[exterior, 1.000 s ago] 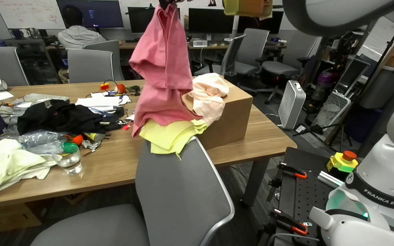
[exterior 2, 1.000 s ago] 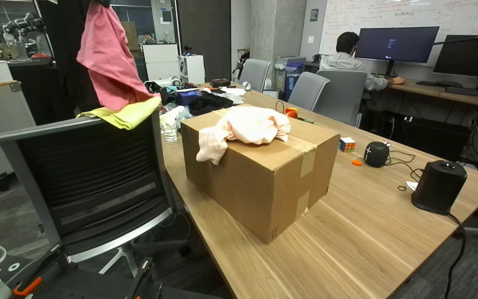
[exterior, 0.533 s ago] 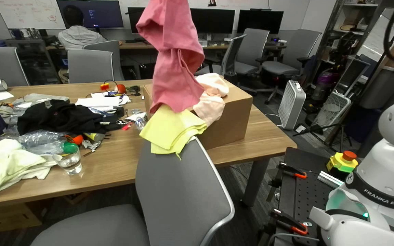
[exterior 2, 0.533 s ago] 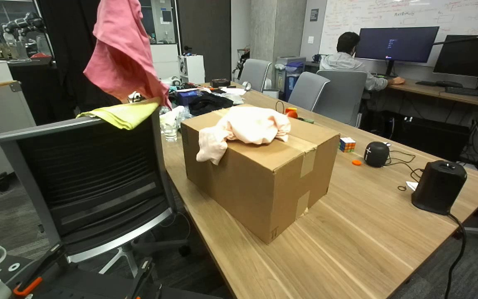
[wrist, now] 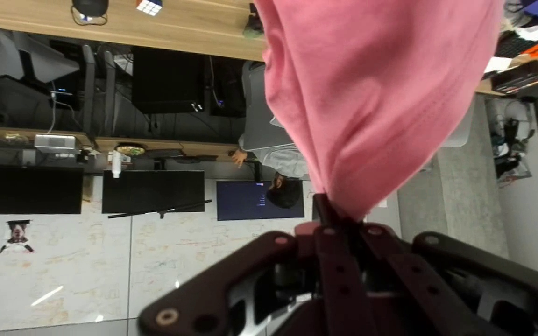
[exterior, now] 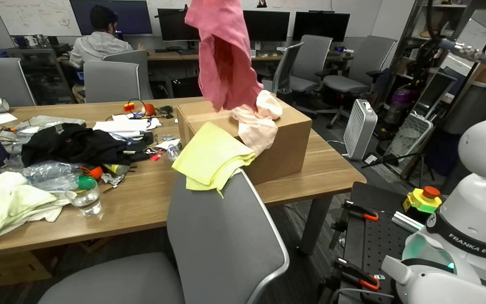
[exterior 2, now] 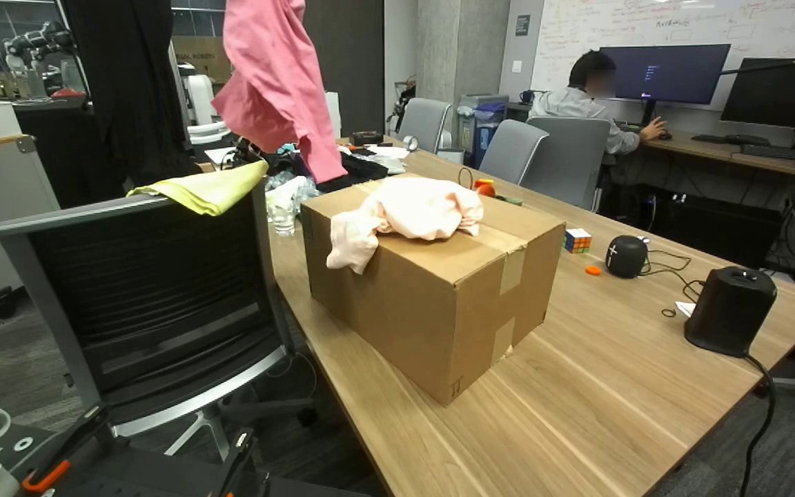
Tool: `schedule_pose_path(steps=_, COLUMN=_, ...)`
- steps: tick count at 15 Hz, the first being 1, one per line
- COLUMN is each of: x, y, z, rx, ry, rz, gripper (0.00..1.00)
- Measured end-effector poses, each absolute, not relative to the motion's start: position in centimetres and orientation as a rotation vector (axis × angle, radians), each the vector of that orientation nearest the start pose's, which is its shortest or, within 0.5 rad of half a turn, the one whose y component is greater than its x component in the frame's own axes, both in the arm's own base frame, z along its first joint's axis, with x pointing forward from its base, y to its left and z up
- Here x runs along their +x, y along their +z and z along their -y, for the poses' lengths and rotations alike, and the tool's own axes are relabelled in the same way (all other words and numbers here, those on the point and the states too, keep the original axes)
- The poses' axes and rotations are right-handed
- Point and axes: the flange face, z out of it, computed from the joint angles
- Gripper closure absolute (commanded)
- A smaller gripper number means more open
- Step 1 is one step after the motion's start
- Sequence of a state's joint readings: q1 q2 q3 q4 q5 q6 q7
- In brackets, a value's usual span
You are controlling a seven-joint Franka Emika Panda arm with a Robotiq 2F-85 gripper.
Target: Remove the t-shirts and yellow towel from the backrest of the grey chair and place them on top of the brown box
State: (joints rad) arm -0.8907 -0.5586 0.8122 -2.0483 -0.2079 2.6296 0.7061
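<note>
My gripper [wrist: 341, 210] is shut on a gathered corner of the pink t-shirt [wrist: 381, 93]; it is above the frame in both exterior views. The pink t-shirt hangs down in the exterior views [exterior: 230, 59] [exterior 2: 277, 83], its lower edge above the towel and near the back edge of the box. The yellow towel [exterior: 213, 156] lies folded over the top of the grey chair's backrest [exterior: 226, 228] and also shows in an exterior view [exterior 2: 208, 188]. A pale peach t-shirt [exterior 2: 418, 210] lies bunched on the brown box [exterior 2: 384, 304], one part hanging over its side.
The box stands on the wooden table [exterior 2: 577, 414]. A glass of water [exterior: 85, 200], a pale cloth [exterior: 11, 202] and black clothing [exterior: 72, 145] lie on the table. A Rubik's cube [exterior 2: 577, 240] and black speakers [exterior 2: 732, 310] stand beyond the box.
The pink t-shirt has risen and moved from above the chair toward the box. Its lower edge has come off the yellow towel. The towel, peach t-shirt and box have not moved.
</note>
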Motion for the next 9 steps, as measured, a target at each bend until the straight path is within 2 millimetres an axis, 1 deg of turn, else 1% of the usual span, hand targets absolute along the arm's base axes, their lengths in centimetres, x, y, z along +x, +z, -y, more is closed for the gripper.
schedule_pose_path(steps=2, x=51.2, y=68.7, z=-4.8, rx=-2.859, ry=-1.716, rz=-0.838, gripper=0.97)
schedule_pose_path(steps=6, x=53.9, y=66.9, z=2.0, rx=-2.926, ry=-1.676, rz=-1.050, gripper=0.97)
schedule_pose_path(steps=8, x=54.8, y=66.1, z=5.7, rx=-2.948, ry=-1.645, rz=-1.171, gripper=0.97)
schedule_pose_path(steps=9, x=55.0, y=66.0, z=7.6, rx=-2.955, ry=-1.627, rz=-1.229, gripper=0.97)
